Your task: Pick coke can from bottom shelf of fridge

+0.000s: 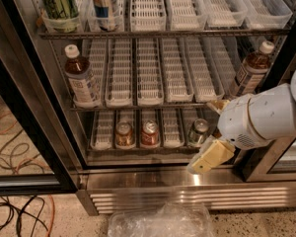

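Fingers (211,156), wide open, hover at the fridge (138,179) sill above speckled floor (266,226) strewn with cables (19,216).

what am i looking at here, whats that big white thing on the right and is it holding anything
That white thing is a robot arm. The beige piece at its end is the gripper, the part that grabs things. There is only one camera, looking down into a fridge from the front; where it is mounted cannot be told.

Four cans stand on the bottom shelf: a brownish can, a red coke can, a silver-green can and, behind the gripper, a copper-coloured can. The shelf above holds a left bottle and a right bottle.

The gripper hangs in front of the fridge's steel base, close to the silver-green can. Nothing shows in its grasp, and the coke can stands on the shelf.
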Controlling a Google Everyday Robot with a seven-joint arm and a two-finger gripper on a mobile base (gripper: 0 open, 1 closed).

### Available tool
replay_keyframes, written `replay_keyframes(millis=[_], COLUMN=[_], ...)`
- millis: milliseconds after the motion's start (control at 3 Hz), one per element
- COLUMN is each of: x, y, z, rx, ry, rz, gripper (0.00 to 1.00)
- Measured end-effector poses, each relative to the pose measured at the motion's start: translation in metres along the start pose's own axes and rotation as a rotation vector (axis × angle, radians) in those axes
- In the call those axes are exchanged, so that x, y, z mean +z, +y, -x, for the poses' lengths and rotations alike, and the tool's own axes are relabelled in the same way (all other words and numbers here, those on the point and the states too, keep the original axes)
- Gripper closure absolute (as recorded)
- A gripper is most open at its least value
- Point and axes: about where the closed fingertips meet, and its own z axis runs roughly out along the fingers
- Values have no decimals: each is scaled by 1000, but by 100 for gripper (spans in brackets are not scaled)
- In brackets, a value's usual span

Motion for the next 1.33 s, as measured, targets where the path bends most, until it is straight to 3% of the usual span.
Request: replay_keyframes(millis=[333,667,1000,1333], x=[14,76,147,208], y=[2,44,79,93], z=[-2,-23,-34,-43], rx=[17,46,8,-10], ry=[-55,-156,-256,-333], rz=[-30,5,35,22], gripper=[0,0,0,0])
